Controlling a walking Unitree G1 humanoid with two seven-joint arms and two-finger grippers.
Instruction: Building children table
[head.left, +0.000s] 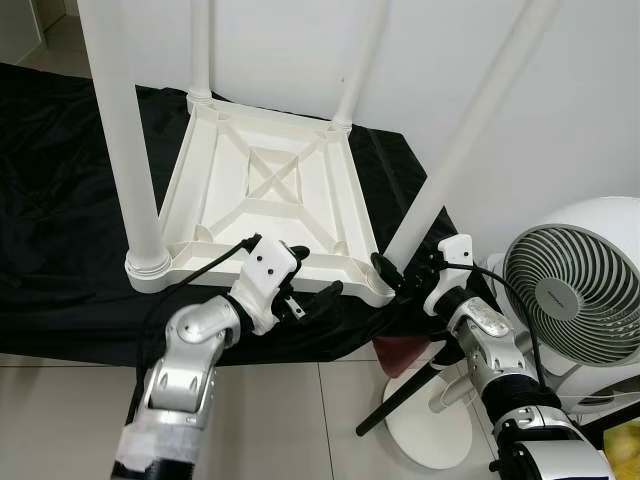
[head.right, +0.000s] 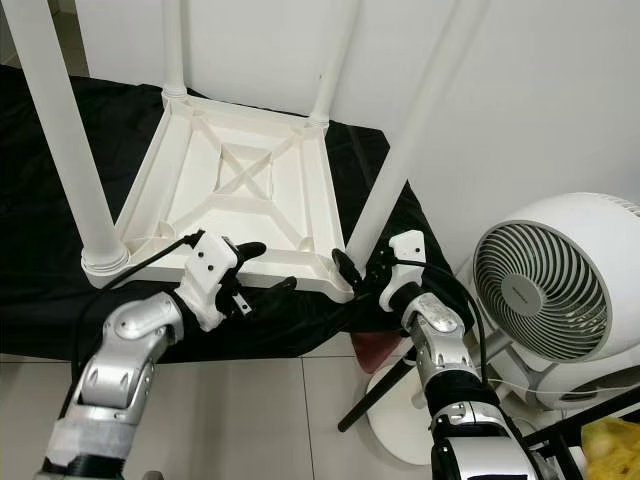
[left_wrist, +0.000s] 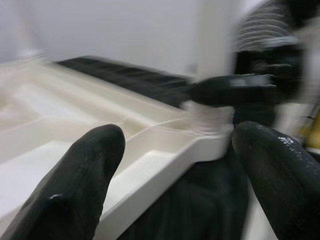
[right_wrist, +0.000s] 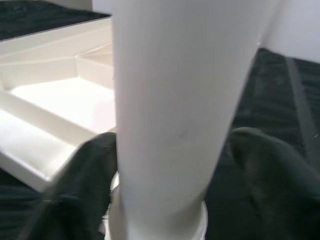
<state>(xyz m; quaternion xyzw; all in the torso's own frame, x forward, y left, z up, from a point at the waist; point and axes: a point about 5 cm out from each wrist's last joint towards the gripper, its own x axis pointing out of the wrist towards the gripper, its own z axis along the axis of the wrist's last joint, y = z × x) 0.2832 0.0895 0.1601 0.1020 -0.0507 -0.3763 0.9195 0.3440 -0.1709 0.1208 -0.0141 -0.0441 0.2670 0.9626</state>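
A white plastic children's table (head.left: 262, 172) lies upside down on a black cloth (head.left: 60, 200), its four legs pointing up. My left gripper (head.left: 312, 274) is open at the table's near rim (left_wrist: 165, 160), one finger over the rim and one in front of it. My right gripper (head.left: 392, 272) is at the near right corner, shut on the base of the front right leg (head.left: 470, 130). In the right wrist view its fingers (right_wrist: 85, 165) press both sides of that leg (right_wrist: 170, 100) just above its socket.
A white floor fan (head.left: 570, 290) stands close on the right, with its round base (head.left: 430, 420) and a black rod on the tile floor (head.left: 300, 420). A dark red object (head.left: 405, 352) lies under my right arm. A white wall rises behind the table.
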